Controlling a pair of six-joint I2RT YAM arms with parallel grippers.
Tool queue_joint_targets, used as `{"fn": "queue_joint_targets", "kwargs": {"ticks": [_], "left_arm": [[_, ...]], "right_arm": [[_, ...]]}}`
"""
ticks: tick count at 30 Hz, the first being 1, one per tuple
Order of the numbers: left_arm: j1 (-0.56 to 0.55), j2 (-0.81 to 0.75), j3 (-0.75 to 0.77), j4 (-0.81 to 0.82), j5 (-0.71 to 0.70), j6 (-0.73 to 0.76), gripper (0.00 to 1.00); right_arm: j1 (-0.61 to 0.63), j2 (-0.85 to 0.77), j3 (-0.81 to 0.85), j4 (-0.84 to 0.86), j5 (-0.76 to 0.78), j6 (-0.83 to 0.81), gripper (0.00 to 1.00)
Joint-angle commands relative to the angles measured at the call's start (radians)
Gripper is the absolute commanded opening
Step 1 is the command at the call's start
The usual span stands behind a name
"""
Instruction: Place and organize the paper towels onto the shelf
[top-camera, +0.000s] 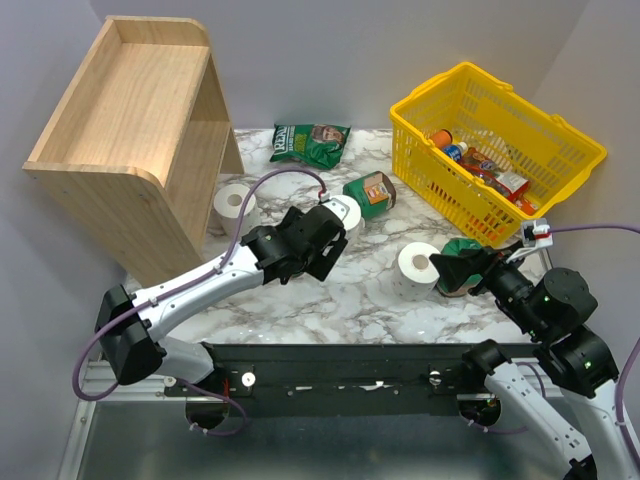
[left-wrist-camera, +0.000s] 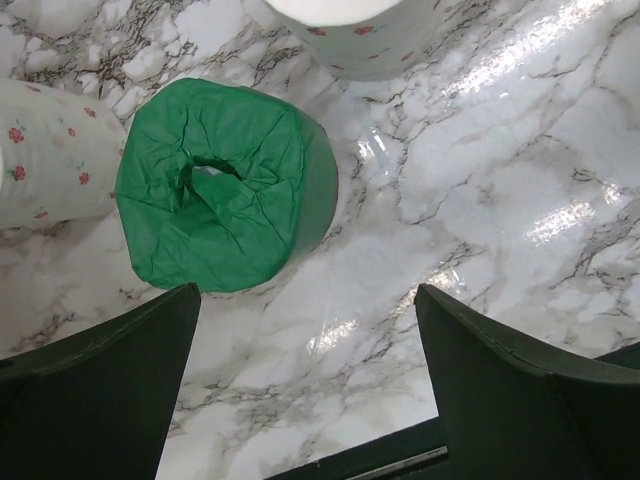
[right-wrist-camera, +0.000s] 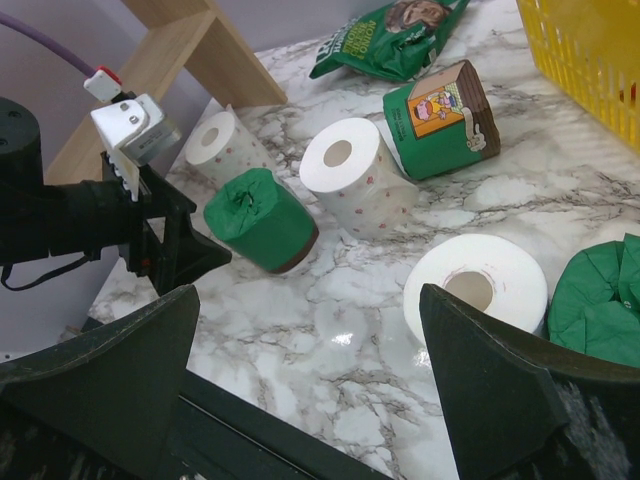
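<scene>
The wooden shelf (top-camera: 130, 130) stands at the back left with nothing on it. Paper towels lie on the marble table: a white roll (top-camera: 235, 205) by the shelf, a white roll (top-camera: 346, 212) behind my left gripper (top-camera: 322, 250), a labelled green roll (top-camera: 372, 192), and a white roll (top-camera: 418, 268) next to my right gripper (top-camera: 460, 268). The left gripper (left-wrist-camera: 307, 300) is open just short of a plain green roll (left-wrist-camera: 225, 185), not touching it. The right gripper (right-wrist-camera: 310, 295) is open over bare table, with a white roll (right-wrist-camera: 480, 290) and a green roll (right-wrist-camera: 600, 300) near its fingertips.
A yellow basket (top-camera: 495, 150) with bottles and packets fills the back right. A green snack bag (top-camera: 310, 142) lies at the back between shelf and basket. The black base rail (top-camera: 340, 370) runs along the near edge.
</scene>
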Motion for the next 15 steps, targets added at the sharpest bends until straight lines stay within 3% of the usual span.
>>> {"fn": "queue_joint_targets", "kwargs": {"ticks": [1,15], "left_arm": [[0.005,0.052,-0.040,0.108,-0.047,0.089,0.98],[0.116,0.189,-0.065,0.203,-0.007,0.126,0.88]], "right_arm": [[-0.004,-0.012,-0.001,0.005,0.020,0.011,1.00],[-0.003,-0.060,-0.016,0.000,0.017,0.020,0.99]]}}
